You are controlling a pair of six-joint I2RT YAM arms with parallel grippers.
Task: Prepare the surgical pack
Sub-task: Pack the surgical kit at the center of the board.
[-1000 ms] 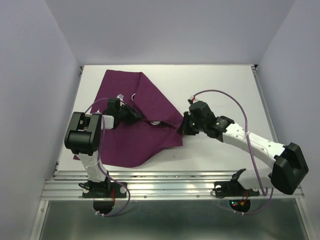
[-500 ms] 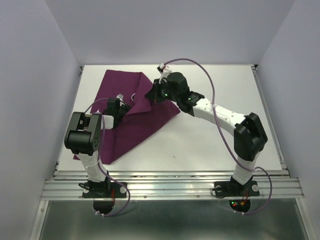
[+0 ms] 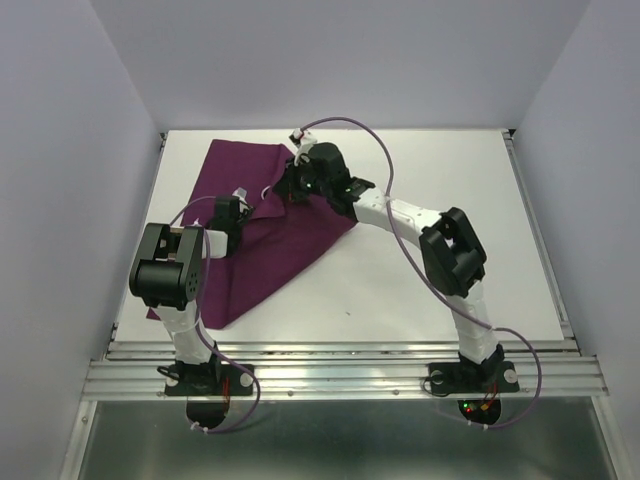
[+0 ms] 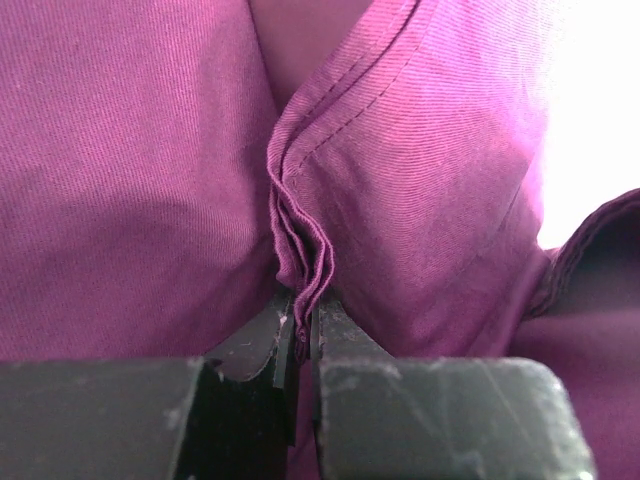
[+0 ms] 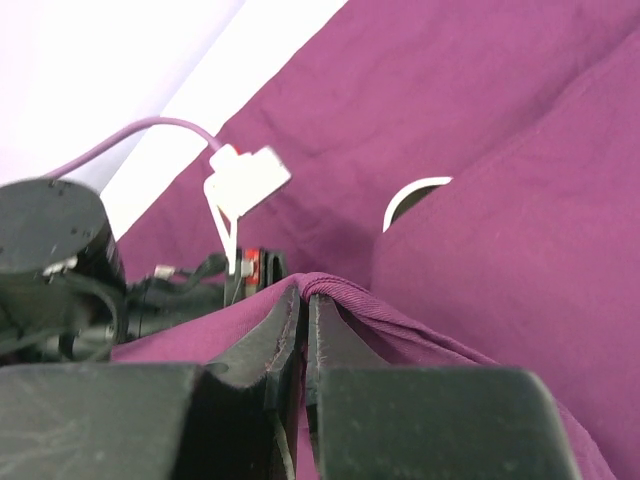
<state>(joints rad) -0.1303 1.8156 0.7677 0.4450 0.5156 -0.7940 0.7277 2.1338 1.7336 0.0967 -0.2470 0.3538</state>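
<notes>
Left tool (image 4: 305, 325) clamps a bunched fold of the purple drape (image 3: 285, 245); my right tool (image 5: 303, 300) pinches its hem just beyond, farther right. Both sit over the drape, spread across the left half of the desk (image 3: 500, 190).

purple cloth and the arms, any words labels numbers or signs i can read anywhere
No text can be read in any view.
purple cloth: plain fabric with a stitched hem, no label or print showing.
white plug seen from the right wrist: no print visible on it.
</notes>
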